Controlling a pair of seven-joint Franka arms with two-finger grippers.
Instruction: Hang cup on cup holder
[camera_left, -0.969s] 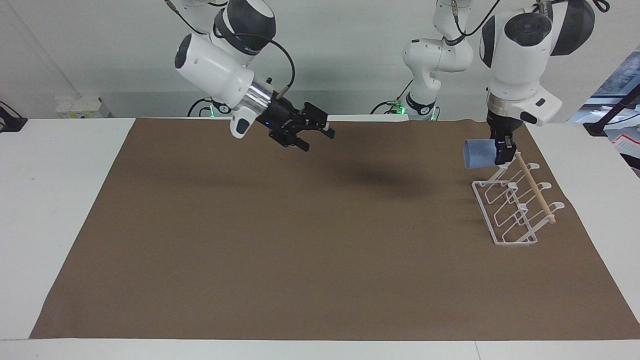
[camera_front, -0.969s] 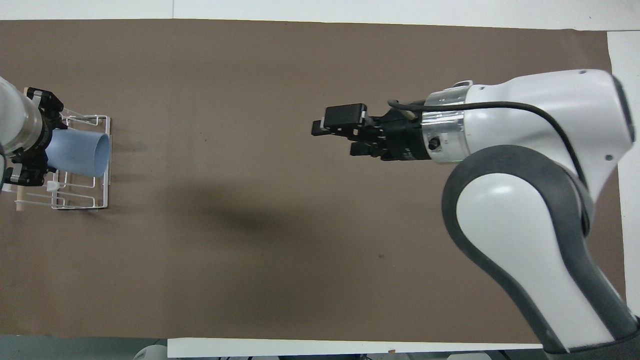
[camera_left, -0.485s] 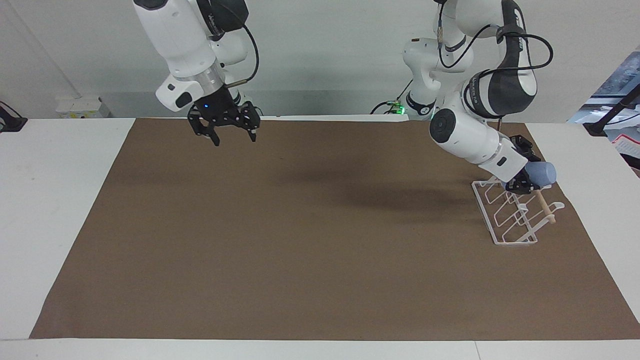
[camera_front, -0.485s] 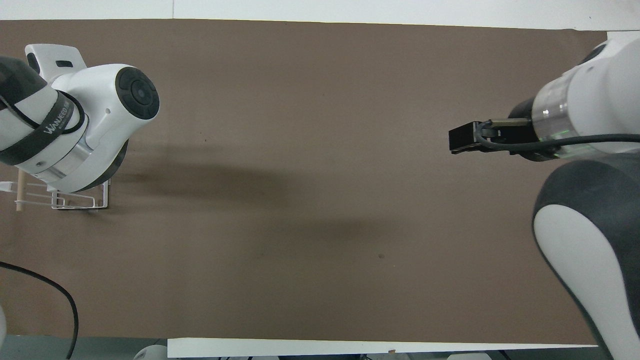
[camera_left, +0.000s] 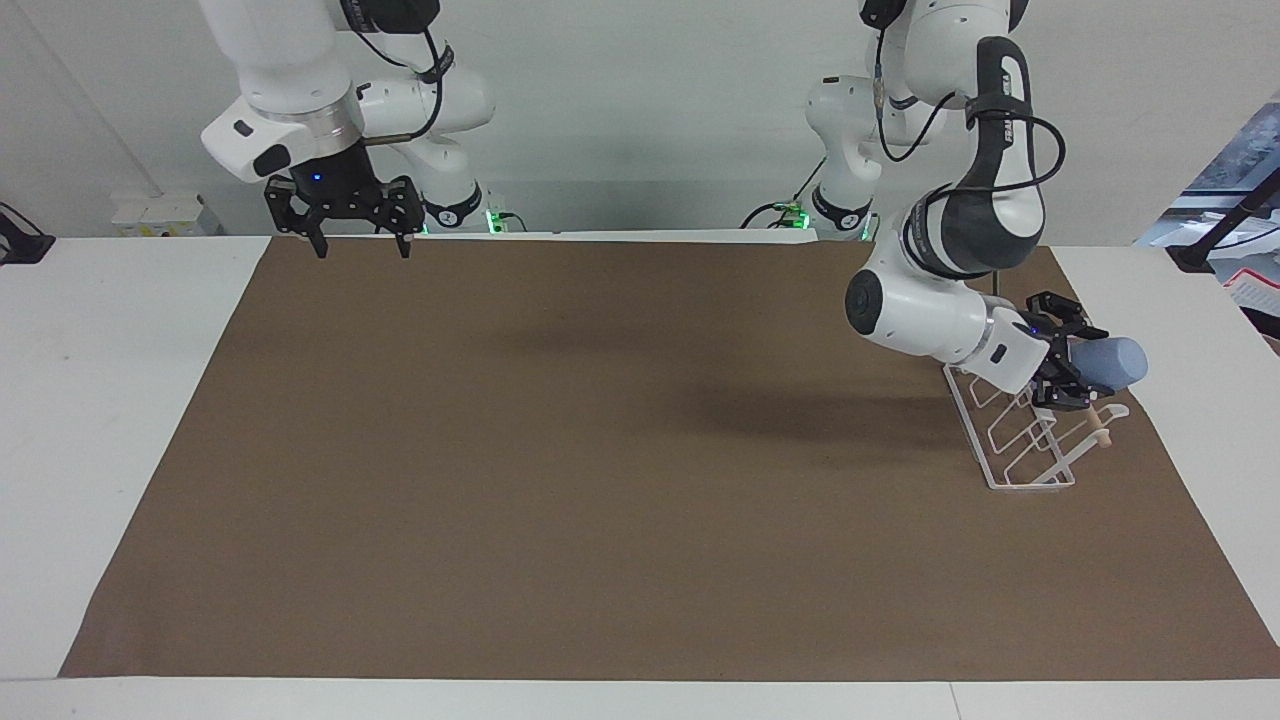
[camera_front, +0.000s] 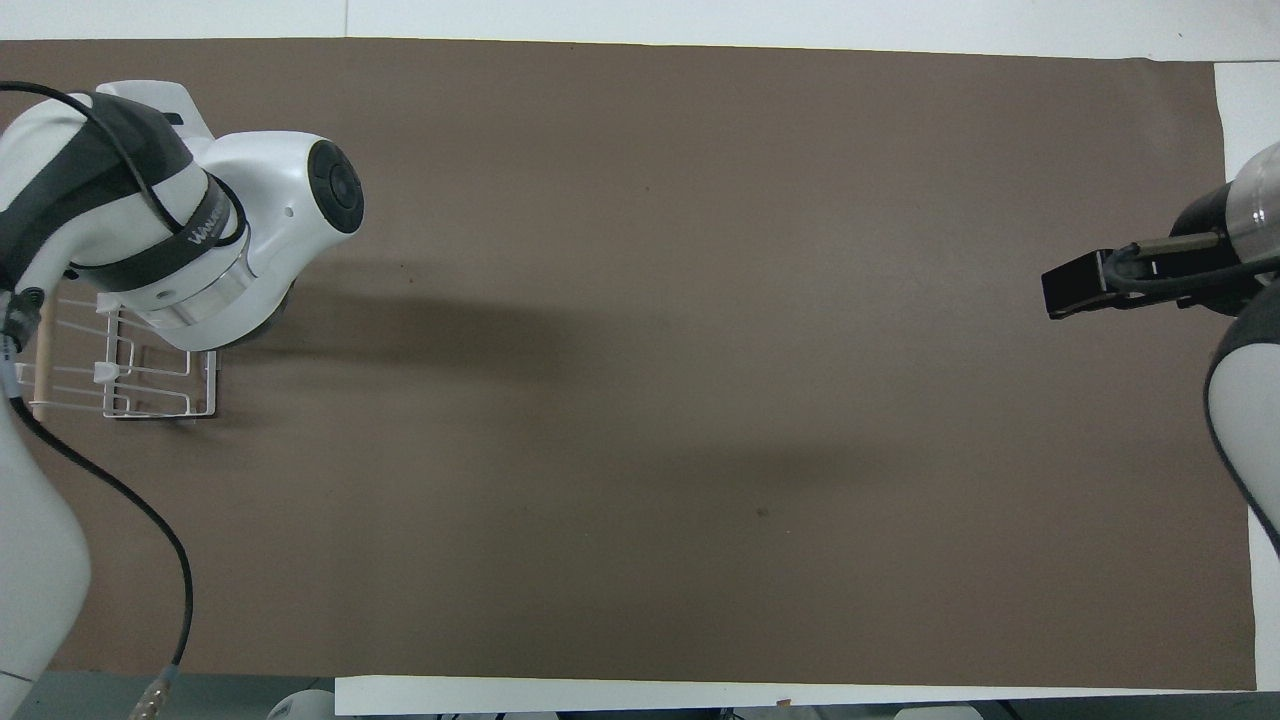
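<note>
Fingers: left (camera_left: 1068, 372) grip cup (camera_left: 1108, 364) over cup holder (camera_left: 1010, 440), hidden overhead | right (camera_left: 361, 243) wide, waiting

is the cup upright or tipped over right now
Tipped. The cup lies on its side in the left gripper, closed bottom pointing away from the arm, over the cup holder. Whether it sits on a prong, cannot tell.

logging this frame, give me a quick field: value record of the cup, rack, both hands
cup: light blue cup, held tilted over the rack's prongs
cup holder: white wire cup holder on the brown mat, toward the left arm's end
left hand: left hand shut on the cup
right hand: right hand open, holding nothing, waits over the right arm's end of the mat
</note>
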